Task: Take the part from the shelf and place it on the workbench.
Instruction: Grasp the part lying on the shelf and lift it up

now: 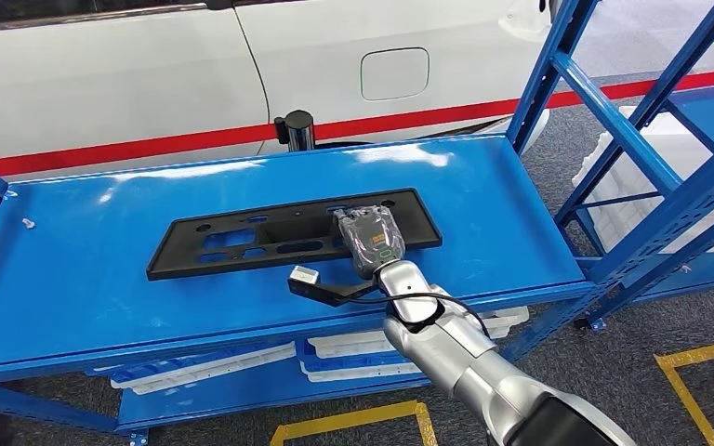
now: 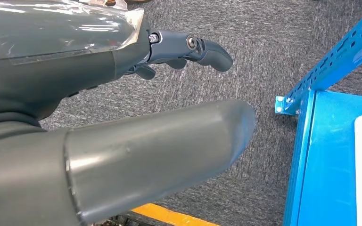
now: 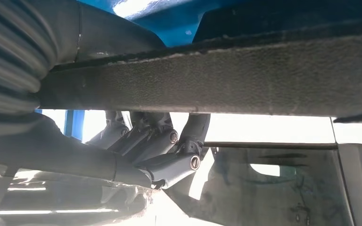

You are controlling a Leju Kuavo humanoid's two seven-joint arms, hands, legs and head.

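Black plastic part (image 1: 293, 240) lies flat on the blue shelf (image 1: 102, 279), and my right hand (image 1: 370, 240) grips its near edge, fingers (image 3: 169, 153) over the top, thumb underneath. My left hand (image 2: 122, 113) hangs over grey carpet, loosely spread, holding nothing.

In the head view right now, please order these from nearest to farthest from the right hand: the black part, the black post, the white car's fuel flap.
1. The black part: under the right hand, flat on the blue shelf.
2. The black post: behind the shelf's far edge, left of the hand.
3. The fuel flap: on the white car, farthest back.
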